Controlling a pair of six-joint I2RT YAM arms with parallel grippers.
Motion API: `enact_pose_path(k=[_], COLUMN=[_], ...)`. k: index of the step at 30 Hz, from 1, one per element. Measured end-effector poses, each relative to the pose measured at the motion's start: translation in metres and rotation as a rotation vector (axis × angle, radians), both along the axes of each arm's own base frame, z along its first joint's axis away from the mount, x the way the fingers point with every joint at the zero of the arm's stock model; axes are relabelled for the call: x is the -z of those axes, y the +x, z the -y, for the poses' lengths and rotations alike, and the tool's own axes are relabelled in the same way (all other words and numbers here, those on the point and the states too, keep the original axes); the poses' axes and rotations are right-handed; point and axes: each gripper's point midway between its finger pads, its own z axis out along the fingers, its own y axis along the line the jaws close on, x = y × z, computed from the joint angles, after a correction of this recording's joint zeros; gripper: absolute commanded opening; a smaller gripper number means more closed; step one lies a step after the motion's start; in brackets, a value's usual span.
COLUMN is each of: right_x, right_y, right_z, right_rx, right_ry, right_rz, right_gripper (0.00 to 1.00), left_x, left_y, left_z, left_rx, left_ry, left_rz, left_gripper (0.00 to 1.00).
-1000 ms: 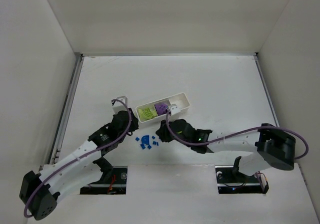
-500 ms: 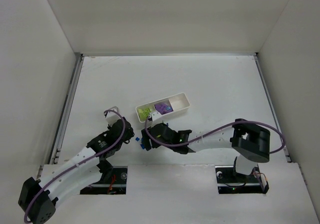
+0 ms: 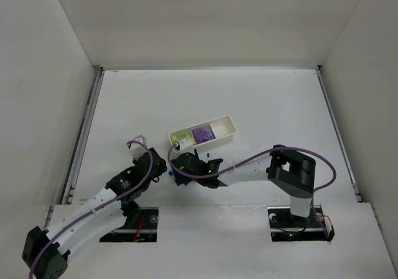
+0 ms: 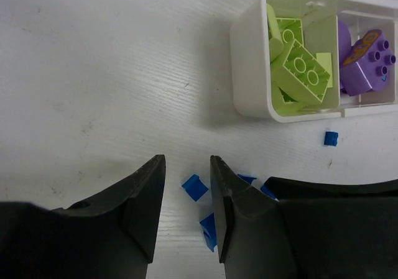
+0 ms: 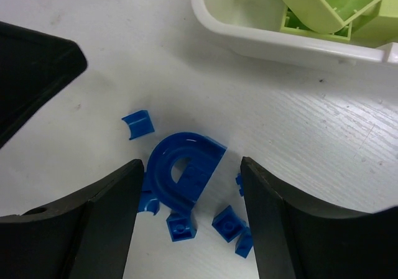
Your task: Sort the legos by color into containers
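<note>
so, right gripper (image 5: pixel 190 168) straddles blue lego (image 5: pixel 177 178)

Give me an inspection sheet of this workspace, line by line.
Surface: white table, lightly scuffed.
Job's things: white tray; yellow-green bricks in its end compartment, purple block in the middle one; fan-shaped blue piece and small blue bits loose on the table beside the tray.
Clutter: nothing seen.
Grippers: left gripper low over the table, fingers narrowly apart, one bit lying between them, nothing held; right gripper open, fingers either side of the fan-shaped blue piece.
Cables: left purple cable and right purple cable loop along their arms.
Surroundings: white walls on three sides; metal rail along the table's left edge.
</note>
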Motion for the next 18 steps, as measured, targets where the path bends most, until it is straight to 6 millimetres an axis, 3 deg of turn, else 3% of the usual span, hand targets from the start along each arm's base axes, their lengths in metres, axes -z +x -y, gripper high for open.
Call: enact_pose_path(k=[5, 11, 18], right_x=[0.008, 0.010, 0.000], right_y=[0.004, 0.006, 0.005], right_z=[0.003, 0.005, 0.011], right_rx=[0.020, 0.037, 0.052], right_ry=[-0.048, -0.062, -0.039], right_rz=[0.003, 0.008, 0.009], right_gripper=[0.61, 0.42, 0.37], left_x=[-0.003, -0.003, 0.000], left_y=[0.000, 0.000, -0.006], left_z=[0.000, 0.000, 0.009], left_rx=[-0.007, -0.008, 0.044], left_ry=[-0.019, -0.029, -0.012], left_rz=[0.014, 0.019, 0.009], left_gripper=[0.32, 0.32, 0.33])
